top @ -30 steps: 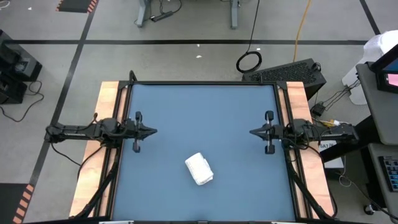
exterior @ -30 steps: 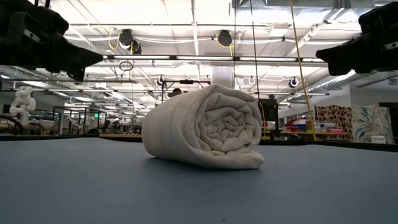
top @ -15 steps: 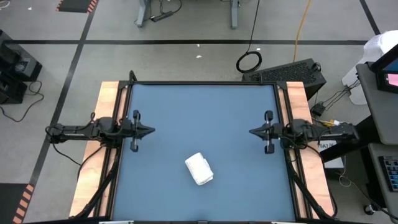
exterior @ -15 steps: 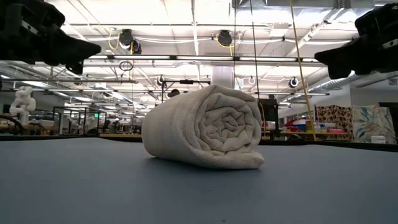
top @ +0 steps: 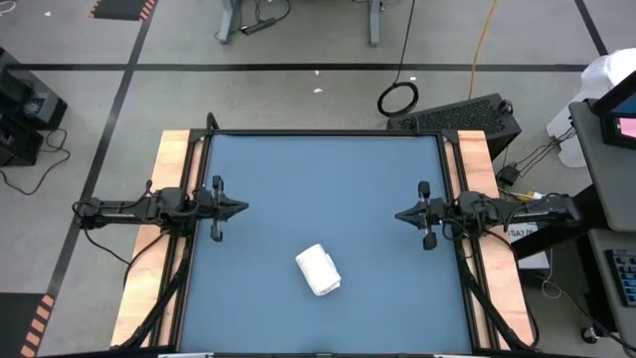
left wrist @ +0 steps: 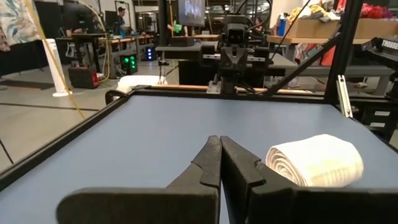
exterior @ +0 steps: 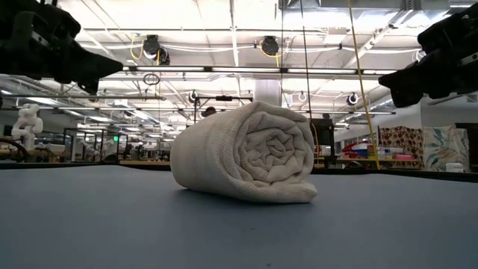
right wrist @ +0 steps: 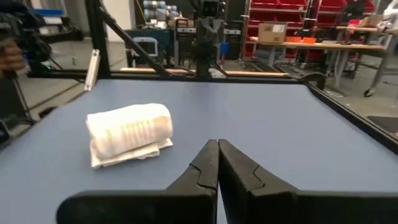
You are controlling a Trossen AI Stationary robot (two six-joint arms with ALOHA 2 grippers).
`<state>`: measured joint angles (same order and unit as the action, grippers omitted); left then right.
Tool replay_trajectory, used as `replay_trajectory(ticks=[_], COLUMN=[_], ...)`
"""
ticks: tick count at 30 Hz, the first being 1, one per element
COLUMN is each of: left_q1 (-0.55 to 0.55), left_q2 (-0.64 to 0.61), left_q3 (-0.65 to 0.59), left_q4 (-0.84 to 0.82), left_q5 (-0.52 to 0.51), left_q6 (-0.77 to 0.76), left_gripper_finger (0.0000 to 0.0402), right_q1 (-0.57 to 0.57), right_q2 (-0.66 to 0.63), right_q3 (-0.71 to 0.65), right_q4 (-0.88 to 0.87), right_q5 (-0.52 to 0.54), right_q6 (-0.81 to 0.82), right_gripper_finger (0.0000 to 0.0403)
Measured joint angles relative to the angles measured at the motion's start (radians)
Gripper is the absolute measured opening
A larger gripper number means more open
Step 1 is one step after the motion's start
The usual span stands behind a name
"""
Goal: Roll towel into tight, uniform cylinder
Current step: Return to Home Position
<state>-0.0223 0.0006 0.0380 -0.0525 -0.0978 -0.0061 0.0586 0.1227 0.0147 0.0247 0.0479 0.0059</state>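
The white towel [top: 318, 269] lies rolled into a short thick cylinder on the blue table [top: 328, 179], a little near of its middle. Its spiral end [exterior: 278, 158] faces the low camera, and a loose flap [exterior: 299, 194] sticks out under the roll. The roll also shows in the left wrist view [left wrist: 316, 160] and the right wrist view [right wrist: 129, 130]. My left gripper [top: 244, 209] is shut and hangs level over the table's left edge, far from the towel. My right gripper [top: 397, 215] is shut and hangs level over the right edge, likewise apart from it.
Wooden side rails [top: 169, 149] and a dark raised frame [top: 328, 132] border the table. A dark case [top: 462, 114] and cables lie on the floor beyond the far right corner. Bare blue surface surrounds the roll on all sides.
My right gripper has rolled a little about its own axis and shifted slightly toward the table's middle. The towel has stayed still.
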Motion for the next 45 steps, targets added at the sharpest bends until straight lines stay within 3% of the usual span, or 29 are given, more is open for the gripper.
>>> replay_trajectory(ticks=[18, 38, 45], left_q1=[0.0, 0.0, 0.0], left_q2=[0.0, 0.0, 0.001], left_q3=[-0.001, -0.002, -0.032], left_q4=[-0.006, -0.012, 0.064], left_q5=[0.014, 0.051, 0.072], left_q6=[-0.032, -0.006, 0.045], left_gripper_finger=[0.0005, 0.0005, 0.0005], right_q1=[0.0, 0.0, 0.0], right_q2=[-0.119, -0.119, -0.118], right_q3=[0.0, 0.0, 0.0], right_q4=[-0.005, -0.006, -0.006], right_q5=[-0.028, -0.027, -0.023], right_q6=[-0.077, -0.099, -0.097], right_gripper_finger=[0.0, 0.0, 0.0])
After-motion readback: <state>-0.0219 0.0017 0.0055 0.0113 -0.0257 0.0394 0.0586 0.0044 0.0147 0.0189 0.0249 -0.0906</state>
